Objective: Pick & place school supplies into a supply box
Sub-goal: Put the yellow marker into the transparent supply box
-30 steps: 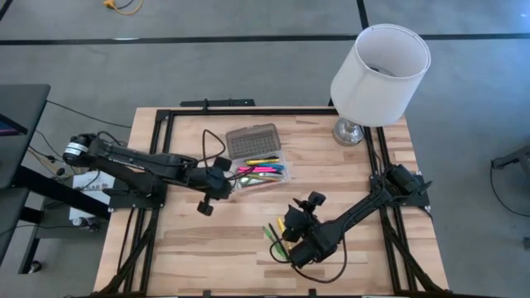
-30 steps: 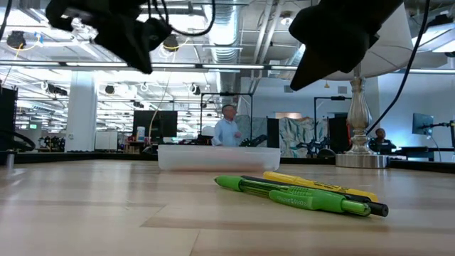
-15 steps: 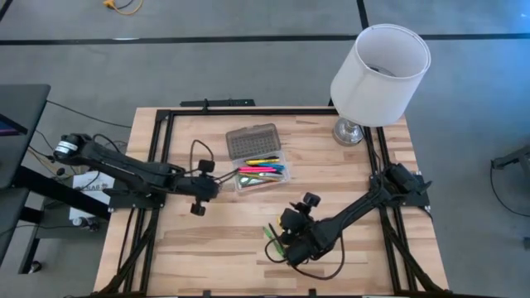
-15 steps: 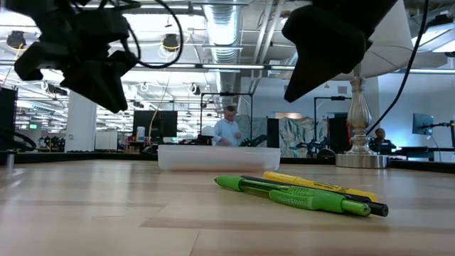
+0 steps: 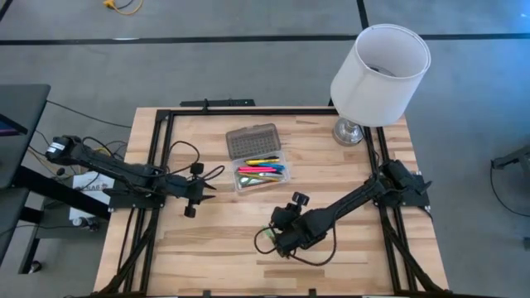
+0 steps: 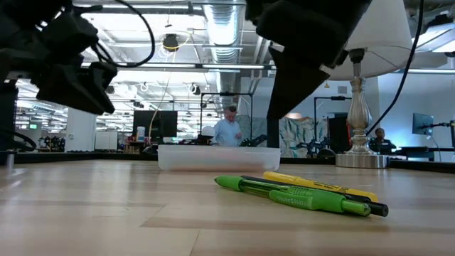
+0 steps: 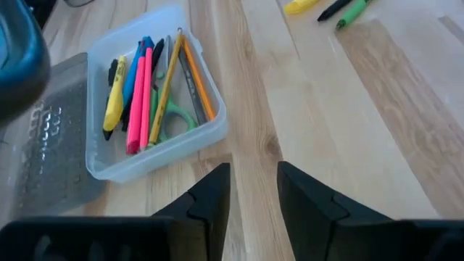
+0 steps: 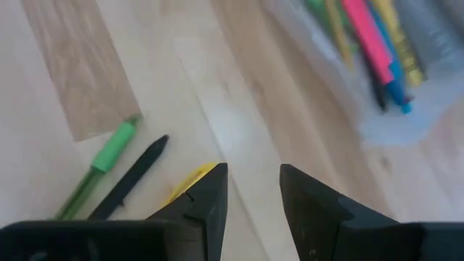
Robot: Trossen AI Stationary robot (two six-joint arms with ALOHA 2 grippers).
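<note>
The clear supply box [image 5: 262, 176] sits mid-table with its grey ribbed lid [image 5: 252, 141] folded open on the far side. In the left wrist view the box [image 7: 148, 101] holds several pens and pencils and the green-handled scissors [image 7: 174, 119]. A green pen [image 8: 101, 170], a black pen [image 8: 130, 177] and a yellow one [image 8: 192, 181] lie on the wood near the table's front; in the low view these pens [image 6: 306, 192] lie side by side. My right gripper [image 8: 252, 192] hovers open just above them. My left gripper [image 7: 254, 196] is open, left of the box.
A white lamp [image 5: 379, 74] stands on its metal base [image 5: 349, 131] at the far right corner. Bare wood [image 5: 207, 248] lies near and left of the loose pens. A person [image 6: 229, 131] shows in the room beyond the table.
My left gripper has drawn back from the box toward the table's left edge and come lower. My right gripper has moved left and down, and now covers part of the loose pens. The pens and the box have not moved.
</note>
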